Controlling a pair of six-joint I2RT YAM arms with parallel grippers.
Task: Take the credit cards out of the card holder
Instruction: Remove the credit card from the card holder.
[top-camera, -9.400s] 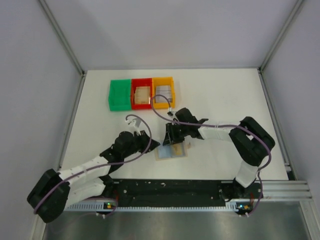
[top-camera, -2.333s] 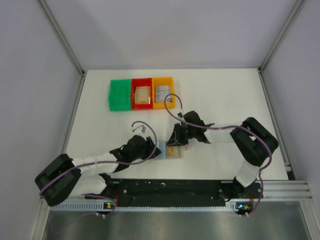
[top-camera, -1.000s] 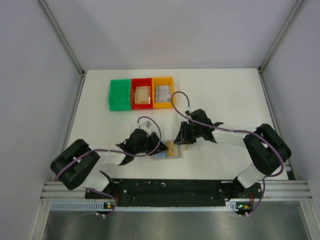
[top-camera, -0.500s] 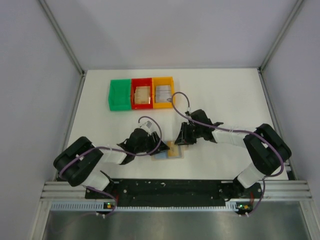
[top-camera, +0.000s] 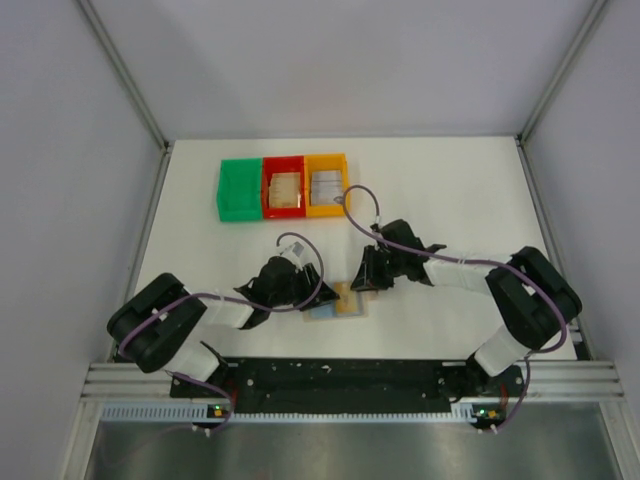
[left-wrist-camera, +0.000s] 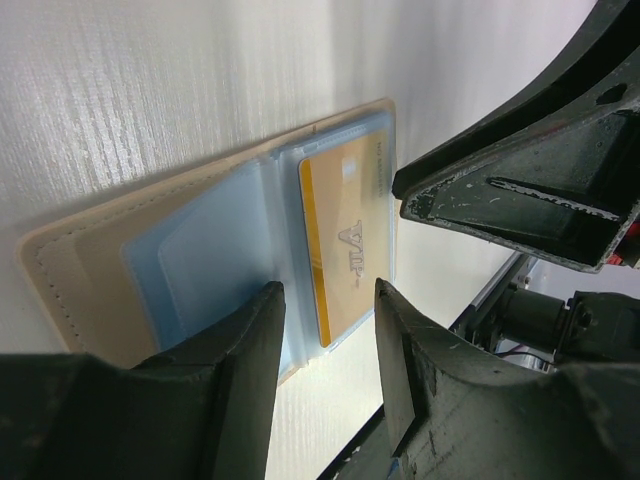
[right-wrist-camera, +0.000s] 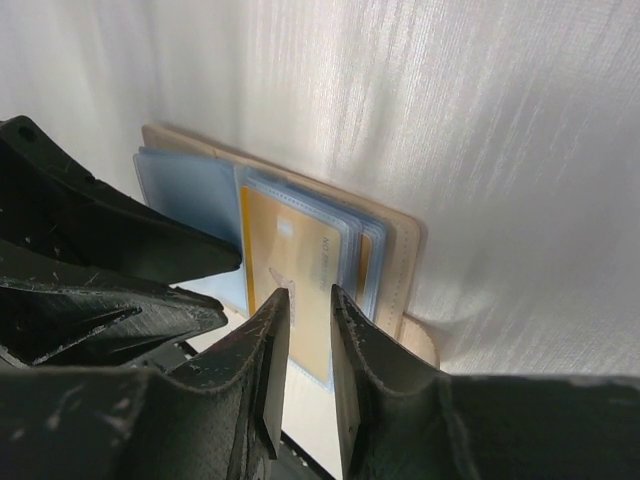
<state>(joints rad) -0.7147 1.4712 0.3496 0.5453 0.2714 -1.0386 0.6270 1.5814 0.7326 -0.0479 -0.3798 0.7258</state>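
Observation:
The card holder lies open near the table's front edge, tan skin down and blue-grey sleeves up. A tan-yellow credit card sits in its top sleeve; it also shows in the right wrist view, with more cards layered beneath. My left gripper is open, its fingers low over the holder's fold. My right gripper is open by a narrow gap, its tips just above the yellow card, with nothing between them. In the top view the left gripper and right gripper flank the holder.
Three bins stand in a row at the back left: green, red holding tan cards, orange holding grey cards. The right gripper's black body is close in front of the left wrist camera.
Over the seconds the left gripper came down a little at the holder's left side; the right gripper shifted to its right edge. In the last half second nothing visibly moved.

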